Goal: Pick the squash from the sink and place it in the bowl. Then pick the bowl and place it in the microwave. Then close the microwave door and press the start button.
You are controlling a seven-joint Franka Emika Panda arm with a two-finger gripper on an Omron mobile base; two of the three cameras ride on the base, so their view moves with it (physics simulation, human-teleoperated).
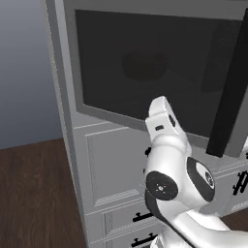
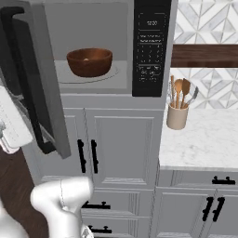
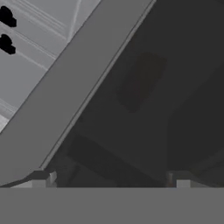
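The dark reddish-brown bowl [image 2: 89,62] stands inside the microwave [image 2: 93,79], on its round plate. The squash is hidden; I cannot make it out in the bowl. The microwave door [image 2: 42,83] stands half open, its black bar handle [image 2: 28,93] facing the base. My gripper [image 3: 109,178] is open, fingertips wide apart with nothing between them, right up against the outer face of the door's dark glass [image 3: 175,87] near its lower frame [image 3: 74,83]. In the left base view the hand [image 1: 160,116] touches the door glass [image 1: 145,68], through which the bowl [image 1: 144,65] shows dimly. The sink is out of view.
The black keypad strip [image 2: 151,46] runs down the microwave's right side. Grey cabinet doors with black handles [image 2: 87,155] sit below. A marble counter [image 2: 204,139] to the right carries a utensil jar [image 2: 177,114]. Dark wood floor [image 1: 34,193] lies to the left.
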